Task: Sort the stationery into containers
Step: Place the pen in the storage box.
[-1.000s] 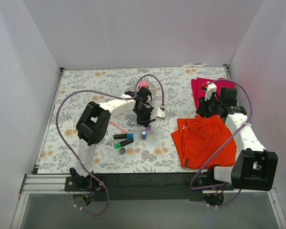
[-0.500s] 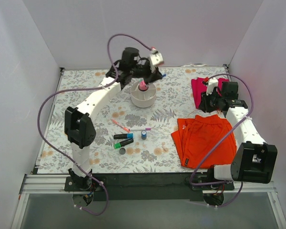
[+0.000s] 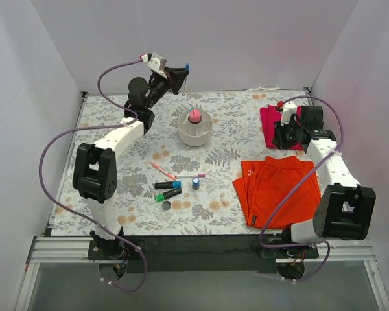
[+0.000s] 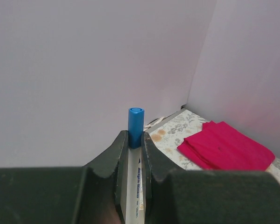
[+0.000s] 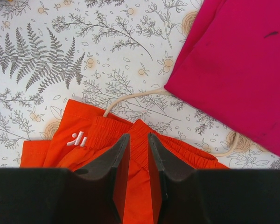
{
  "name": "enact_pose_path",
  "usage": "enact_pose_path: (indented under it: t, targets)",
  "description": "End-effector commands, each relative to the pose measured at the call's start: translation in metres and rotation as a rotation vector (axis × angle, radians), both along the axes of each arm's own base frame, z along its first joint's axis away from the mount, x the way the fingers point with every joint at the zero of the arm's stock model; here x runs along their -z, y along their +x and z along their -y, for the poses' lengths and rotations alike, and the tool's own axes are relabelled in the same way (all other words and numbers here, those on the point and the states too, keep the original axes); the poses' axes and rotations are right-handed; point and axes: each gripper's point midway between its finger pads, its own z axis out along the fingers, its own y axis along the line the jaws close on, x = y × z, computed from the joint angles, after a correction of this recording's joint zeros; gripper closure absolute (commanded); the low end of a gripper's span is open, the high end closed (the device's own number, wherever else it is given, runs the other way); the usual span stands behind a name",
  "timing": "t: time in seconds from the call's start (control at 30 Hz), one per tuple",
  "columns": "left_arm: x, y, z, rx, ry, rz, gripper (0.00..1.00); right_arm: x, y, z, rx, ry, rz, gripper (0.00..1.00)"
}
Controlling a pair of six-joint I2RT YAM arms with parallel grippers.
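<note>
Pen (image 4: 133, 177) pinched in left tool (image 4: 134, 140), blue cap (image 4: 136, 121) protruding beyond fingertips; right tool (image 5: 138, 140) slightly parted.

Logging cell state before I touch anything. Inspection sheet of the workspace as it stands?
Surface: floral table, no spills seen.
Job's things: blue-capped pen held aloft; pink-capped bottle in divided bowl; orange-pink pen, white pen, blue cylinder, blue-capped marker, green-capped marker loose on table.
Clutter: orange cloth, magenta cloth; small dark disc.
Grippers: left gripper shut on blue-capped pen, high at rear; right gripper narrowly open, empty, above orange cloth.
Cables: purple cables loop off both arms; no snag seen.
Surroundings: plain white walls; nothing else seen.
</note>
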Motion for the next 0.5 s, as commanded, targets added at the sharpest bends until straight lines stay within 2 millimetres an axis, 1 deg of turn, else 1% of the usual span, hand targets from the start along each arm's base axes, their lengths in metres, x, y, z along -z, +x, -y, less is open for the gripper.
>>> enact_pose_path:
  t: [0.0, 0.03, 0.1, 0.13, 0.17, 0.2, 0.37, 0.47]
  targets:
    - [0.011, 0.028, -0.023, -0.074, -0.108, -0.019, 1.0, -0.015, 0.005, 0.007, 0.021, -0.021, 0.02, 0.69]
    - [0.023, 0.035, -0.023, -0.076, -0.103, -0.03, 1.0, -0.014, 0.004, 0.007, 0.023, -0.023, 0.016, 0.69]
    - [0.035, 0.04, -0.025, -0.075, -0.096, -0.046, 1.0, -0.011, 0.002, 0.009, 0.029, -0.03, 0.01, 0.69]
    - [0.046, 0.044, -0.024, -0.068, -0.09, -0.058, 1.0, -0.01, 0.001, 0.009, 0.03, -0.03, 0.01, 0.69]
    - [0.051, 0.046, -0.025, -0.068, -0.089, -0.066, 1.0, -0.008, 0.0, 0.009, 0.032, -0.03, 0.005, 0.69]
    - [0.06, 0.048, -0.027, -0.067, -0.087, -0.081, 1.0, -0.008, -0.001, 0.009, 0.035, -0.033, 0.003, 0.69]
    - [0.095, 0.048, -0.023, -0.03, -0.072, -0.149, 1.0, -0.003, -0.004, 0.01, 0.041, -0.035, -0.012, 0.69]
    - [0.111, 0.044, -0.02, -0.008, -0.062, -0.183, 1.0, 0.0, -0.003, 0.011, 0.037, -0.04, -0.018, 0.69]
